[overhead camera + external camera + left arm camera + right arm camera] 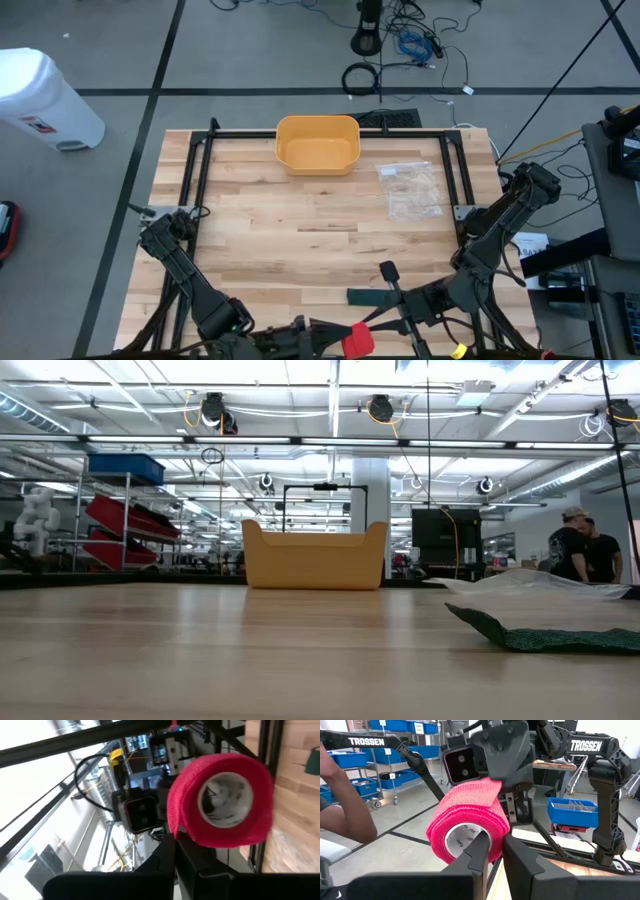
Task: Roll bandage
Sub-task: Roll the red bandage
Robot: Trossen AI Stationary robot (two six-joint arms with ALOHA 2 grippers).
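A red bandage roll [357, 340] with a white core hangs in the air just past the table's near edge, between my two grippers. My right gripper [492, 845] is shut on the roll's wall [470, 815]. My left gripper [175, 842] comes from the opposite side and is shut on the roll's loose end; in the right wrist view it stands above the roll. A dark green bandage strip [375, 297] lies flat on the table's near right part, also in the low view [560, 635]. My left gripper pinches the bandage's loose end [487, 785], a short flap that comes off the outside of the roll, between its shut fingers. The roll is clear of the table. How many layers it has I cannot tell. My right gripper has one finger [479, 847] inside the roll's white core and the other finger [520, 857] outside, with the roll's wall [495, 852] between them. The fingers point level, along the roll's axis. The roll is lifted clear of the table, with its open end toward the wrist.
A yellow bin [317, 143] stands at the table's far middle. A clear plastic bag [410, 188] lies to its right. A black frame [200, 170] runs round the table's far half. People stand in the room beyond the table [585, 545].
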